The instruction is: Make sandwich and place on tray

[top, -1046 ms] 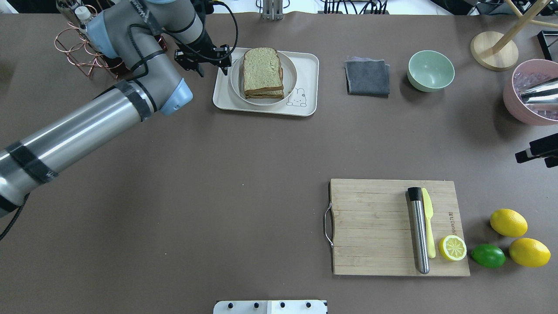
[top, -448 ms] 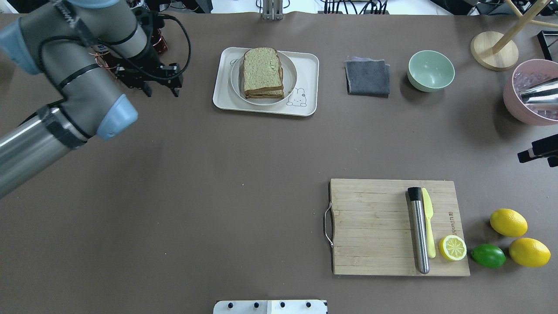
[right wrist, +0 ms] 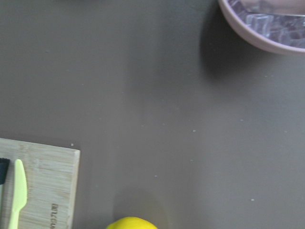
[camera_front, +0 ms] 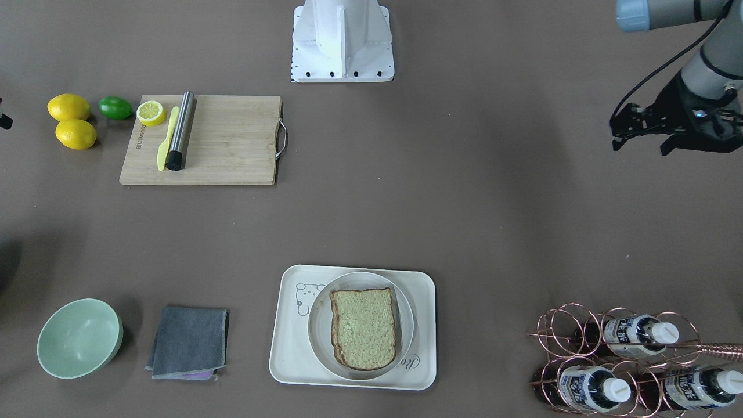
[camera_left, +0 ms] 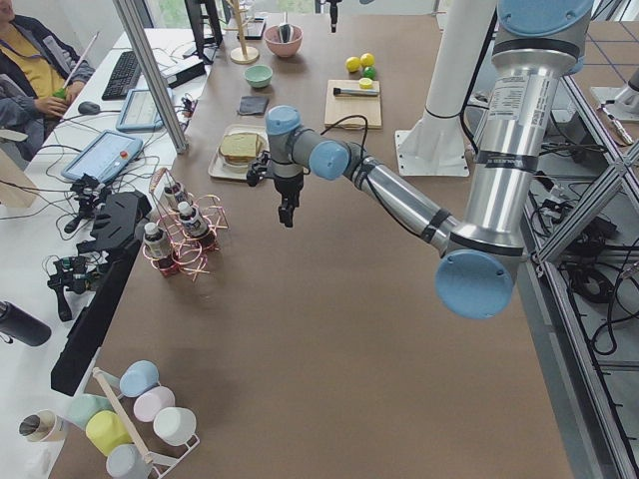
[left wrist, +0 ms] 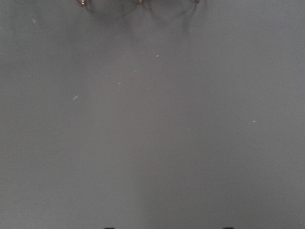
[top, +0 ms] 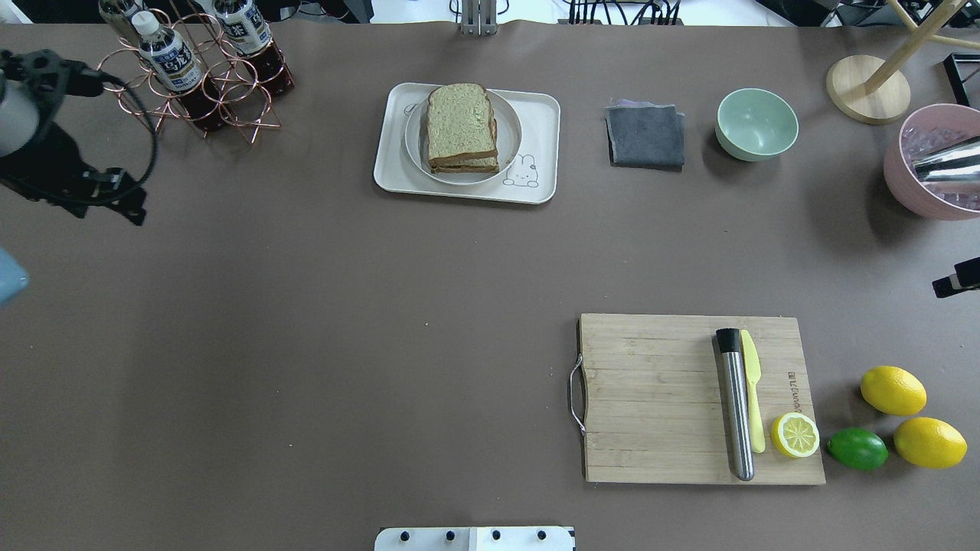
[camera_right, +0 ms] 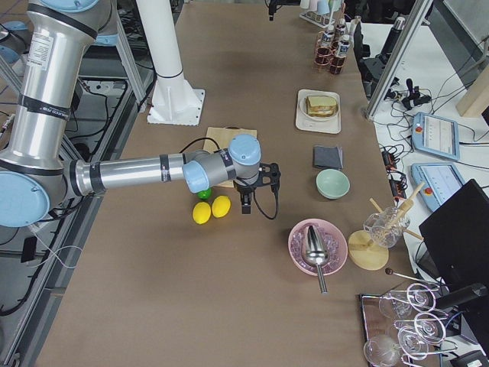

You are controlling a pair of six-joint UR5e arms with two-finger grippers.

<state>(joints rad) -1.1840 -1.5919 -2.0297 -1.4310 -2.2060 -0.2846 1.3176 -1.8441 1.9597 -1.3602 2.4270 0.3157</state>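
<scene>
The sandwich [camera_front: 364, 328] lies on a round white plate [camera_front: 318, 342]. The plate sits inside the cream tray [camera_front: 288, 360] at the bottom centre of the front-facing view, closest to that camera. One tan slice faces up. The overhead view shows a second brown-crusted slice under it, and what lies between them cannot be seen. A bear drawing [camera_front: 307, 297] marks the tray's upper left corner.

In the same near row, a folded grey cloth [camera_front: 188, 342] lies to the left of the tray. A pale green bowl [camera_front: 79, 338] stands at the lower left. At the lower right, a copper wire rack [camera_front: 560, 331] holds white-capped bottles [camera_front: 635, 335].

Past a wide stretch of bare brown table, the bamboo cutting board [camera_front: 226, 142] lies at the upper left. It carries a steel tube [camera_front: 180, 130], a yellow-green plastic knife [camera_front: 166, 139] and a lemon half [camera_front: 151, 112]. A lime [camera_front: 115, 108] and two lemons [camera_front: 68, 107] sit just beside the board's left edge.

At about the same depth, in the upper right, the left gripper [camera_front: 639, 148] hangs above bare table, well apart from the tray. Its jaws are spread wide and hold nothing.

The right gripper [camera_right: 246, 200] hovers near the lemons, between the board and a pink bowl [right wrist: 267, 28]. Its jaws are wide apart.

Farthest, at the top centre, stands the white robot base [camera_front: 342, 40].
</scene>
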